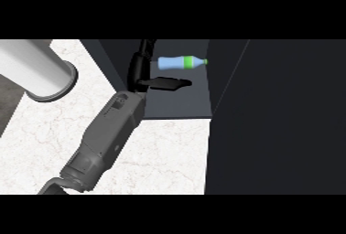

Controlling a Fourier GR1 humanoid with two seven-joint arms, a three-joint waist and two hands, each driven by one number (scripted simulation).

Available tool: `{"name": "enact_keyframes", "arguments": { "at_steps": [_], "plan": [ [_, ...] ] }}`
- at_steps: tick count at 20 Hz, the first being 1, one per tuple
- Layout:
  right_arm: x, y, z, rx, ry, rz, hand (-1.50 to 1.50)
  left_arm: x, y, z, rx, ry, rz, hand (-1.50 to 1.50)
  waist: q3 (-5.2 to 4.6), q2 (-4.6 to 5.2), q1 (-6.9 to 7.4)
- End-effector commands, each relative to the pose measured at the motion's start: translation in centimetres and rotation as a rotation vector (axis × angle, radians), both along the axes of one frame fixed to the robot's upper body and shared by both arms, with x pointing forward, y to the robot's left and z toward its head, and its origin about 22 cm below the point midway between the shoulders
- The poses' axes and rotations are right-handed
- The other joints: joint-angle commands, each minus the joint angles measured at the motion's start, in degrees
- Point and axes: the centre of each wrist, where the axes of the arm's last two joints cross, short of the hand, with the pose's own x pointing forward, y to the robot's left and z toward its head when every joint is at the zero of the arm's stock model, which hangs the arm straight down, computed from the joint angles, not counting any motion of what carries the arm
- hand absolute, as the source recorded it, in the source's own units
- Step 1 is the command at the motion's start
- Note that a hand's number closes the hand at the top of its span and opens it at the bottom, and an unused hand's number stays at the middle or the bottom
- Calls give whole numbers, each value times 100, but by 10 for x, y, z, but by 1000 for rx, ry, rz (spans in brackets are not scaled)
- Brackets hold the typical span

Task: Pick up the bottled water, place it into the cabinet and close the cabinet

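The bottled water (177, 62), pale blue with a green cap pointing right, lies on its side inside the dark cabinet (177, 104), toward the back. My left hand (140, 68) reaches into the cabinet from the lower left. Its fingers are straight and point toward the back along the left wall, and the thumb (167, 83) sticks out to the right. The hand is open and holds nothing. The bottle lies just right of the fingers, above the thumb, with a small gap between them. My right hand does not show.
A large dark panel (277, 119), seemingly the open cabinet door, fills the right side. A big white cylinder (37, 68) stands at the upper left on the marble counter (162, 155), which stretches in front of the cabinet.
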Motion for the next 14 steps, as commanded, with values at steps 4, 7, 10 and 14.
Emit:
{"name": "enact_keyframes", "arguments": {
  "at_steps": [4,7,10,14],
  "plan": [
    [-3,1,5,5,0,-5,-150,-34,36,-23,-87,13,-23,-150,-19,-104,263],
    [-3,6,8,-4,15,-4,-150,-51,34,-33,-116,28,-58,-150,-21,-91,269],
    [-5,3,-2,-7,12,-14,-150,-68,29,-18,-163,32,-88,-150,-17,-109,307],
    [-11,4,2,18,23,-17,-150,-96,27,2,-220,25,-88,-150,-17,-111,301]
  ]
}}
